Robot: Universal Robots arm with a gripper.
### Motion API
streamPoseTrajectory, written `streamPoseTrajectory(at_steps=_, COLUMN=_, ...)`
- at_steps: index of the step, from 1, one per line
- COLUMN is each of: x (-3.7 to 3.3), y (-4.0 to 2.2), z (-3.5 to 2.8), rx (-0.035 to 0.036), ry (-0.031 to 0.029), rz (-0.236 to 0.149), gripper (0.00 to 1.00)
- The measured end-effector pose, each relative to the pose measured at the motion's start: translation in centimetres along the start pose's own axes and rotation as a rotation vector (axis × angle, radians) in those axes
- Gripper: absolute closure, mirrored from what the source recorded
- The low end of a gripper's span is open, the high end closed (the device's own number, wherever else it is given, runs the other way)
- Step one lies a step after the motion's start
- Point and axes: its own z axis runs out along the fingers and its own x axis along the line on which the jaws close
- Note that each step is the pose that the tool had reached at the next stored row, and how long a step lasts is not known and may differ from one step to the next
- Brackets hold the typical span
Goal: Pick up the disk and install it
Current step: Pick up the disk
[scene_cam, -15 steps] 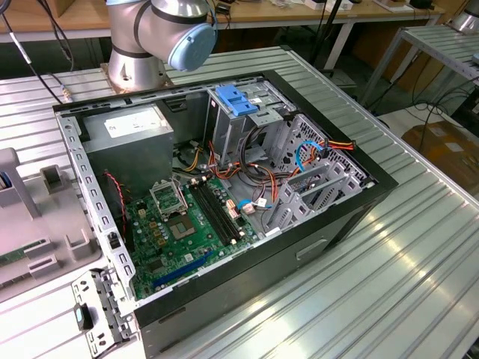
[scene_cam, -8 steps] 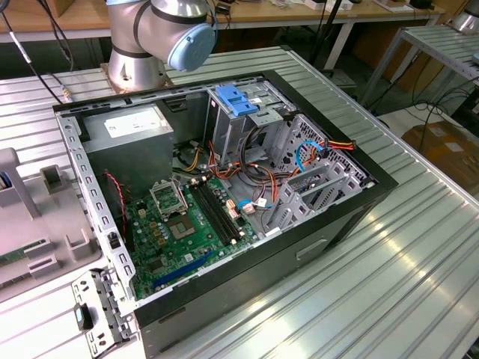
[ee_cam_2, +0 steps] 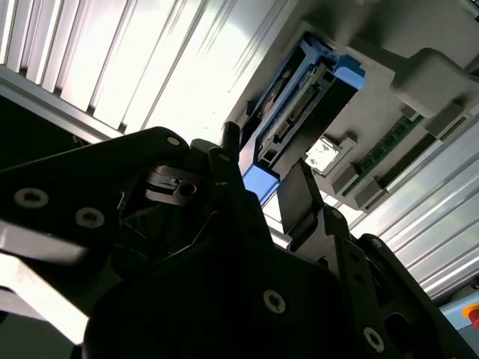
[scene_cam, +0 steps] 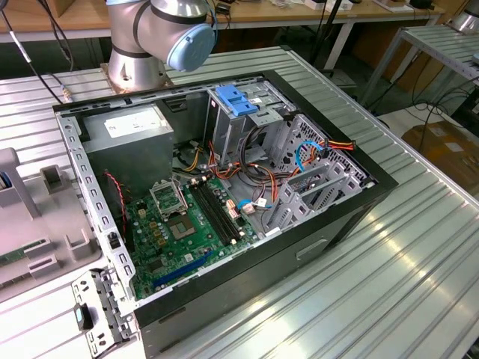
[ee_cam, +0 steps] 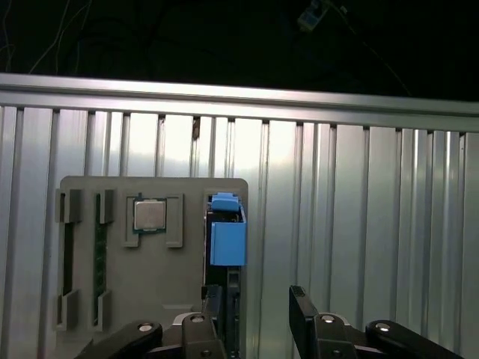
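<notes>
**While the case lies open, the pincer hangs partly open above the disk**

As I look across the room, the ribbed metal table (scene_cam: 419, 284) takes up most of the scene. On it lies the black computer case (scene_cam: 299, 254), side panel off, with the green motherboard (scene_cam: 179, 224) showing. Behind the case stands the arm's base (scene_cam: 150, 30), grey with a pale blue cap. Inside the case, a fixed blue bracket (scene_cam: 236, 99) sits on top of the metal drive cage.

At the exterior view's left, well apart from the cage, lies the grey parts tray (scene_cam: 22, 202). In the first wrist view the tray (ee_cam: 112, 254) holds a square processor chip (ee_cam: 150, 215) in one pocket and a memory stick (ee_cam: 99, 239) in a slot beside it.

And there's the gripper (ee_cam: 257, 314), right over the tray's edge! Its two dark fingers (ee_cam: 301, 310) are partly open and pinch nothing. The second wrist view shows the gripper (ee_cam_2: 263, 153) from behind its dark body, pointing at the tray.

The disk (ee_cam: 227, 239) stands on edge in the tray's outermost slot, its bright blue carrier facing up. One finger lines up over the slot and the other hangs past the tray's edge. From the second wrist view, the disk (ee_cam_2: 299, 105) shows its grey connector edge between the blue rails, just beside the chip (ee_cam_2: 323, 153).
</notes>
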Motion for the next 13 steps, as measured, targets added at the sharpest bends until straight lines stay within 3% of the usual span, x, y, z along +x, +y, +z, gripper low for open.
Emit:
streamPoseTrajectory(at_steps=6, x=-0.46, y=0.19, z=0.05, rx=0.0001, ry=0.0, rz=0.0, gripper=0.52)
streamPoseTrajectory(at_steps=13, x=-0.04, y=0.5, z=0.12, rx=-0.0001, ry=0.0, rz=0.0, gripper=0.52)
